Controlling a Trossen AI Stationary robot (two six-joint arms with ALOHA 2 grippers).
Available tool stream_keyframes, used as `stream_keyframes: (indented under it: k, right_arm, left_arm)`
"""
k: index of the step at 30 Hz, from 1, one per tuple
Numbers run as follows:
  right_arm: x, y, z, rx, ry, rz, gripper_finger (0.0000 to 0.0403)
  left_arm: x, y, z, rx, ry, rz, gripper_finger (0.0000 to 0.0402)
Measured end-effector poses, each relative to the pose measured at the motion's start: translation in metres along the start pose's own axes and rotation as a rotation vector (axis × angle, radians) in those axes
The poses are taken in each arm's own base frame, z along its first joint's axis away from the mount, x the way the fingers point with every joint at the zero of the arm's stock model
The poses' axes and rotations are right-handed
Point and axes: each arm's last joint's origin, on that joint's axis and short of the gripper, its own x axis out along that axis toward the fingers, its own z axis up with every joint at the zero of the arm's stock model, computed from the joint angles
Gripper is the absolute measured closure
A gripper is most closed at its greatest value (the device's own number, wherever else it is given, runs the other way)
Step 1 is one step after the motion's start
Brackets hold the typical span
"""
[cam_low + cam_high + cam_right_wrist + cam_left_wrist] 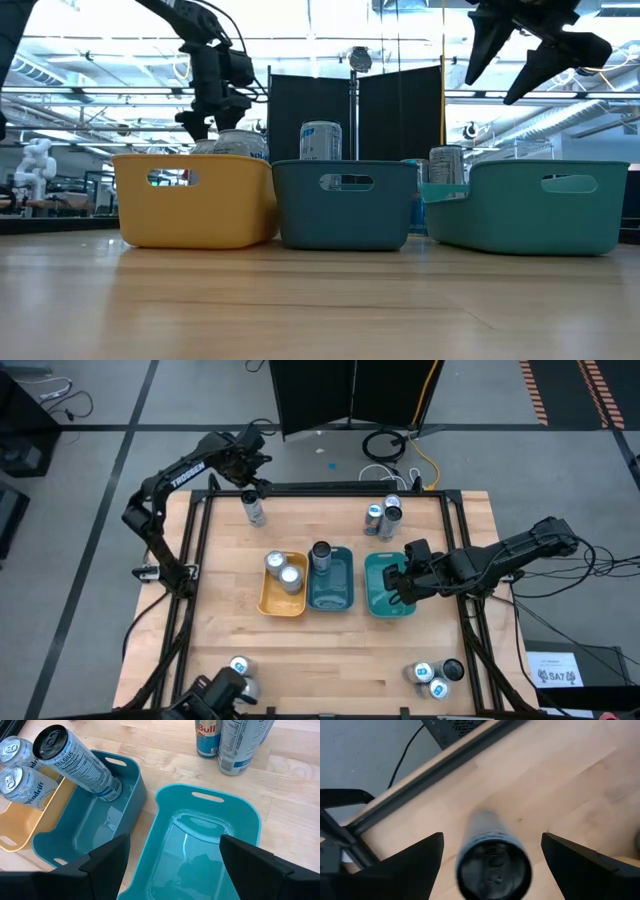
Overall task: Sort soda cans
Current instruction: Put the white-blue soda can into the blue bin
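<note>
A dark-topped soda can stands upright on its base on the wood table near the far left corner. My left gripper hangs above it, pointing down, open, one finger on either side of the can without touching. My right gripper hovers open over the empty light teal tray, nothing between its fingers. Two silver cans sit in the yellow tray. One can stands in the dark teal tray.
Two or three cans stand at the far right behind the trays. More cans stand at the near left and near right. A black frame rail runs along the table's far edge close to the left gripper.
</note>
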Motion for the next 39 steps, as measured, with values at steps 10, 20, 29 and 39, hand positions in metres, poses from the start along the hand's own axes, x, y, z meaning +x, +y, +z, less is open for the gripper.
stream_keyframes:
  k: [10,20,29,39]
  right_arm:
    - [0.000,0.000,-0.001,-0.001,0.005,0.002,0.0103]
    - [0.000,0.000,-0.001,-0.006,0.026,0.004,0.0103]
    - [0.000,0.000,-0.001,-0.023,0.027,0.004,0.0103]
    - [0.000,-0.001,-0.001,-0.035,0.027,-0.003,0.0103]
  left_arm:
    - [0.017,-0.006,-0.009,-0.013,0.056,0.021,0.0056]
    - [0.033,-0.004,-0.019,-0.029,0.117,0.030,0.0057]
    - [0.035,-0.004,-0.019,-0.031,0.112,0.029,0.0114]
    - [0.033,-0.005,-0.018,-0.022,0.104,0.027,0.0135]
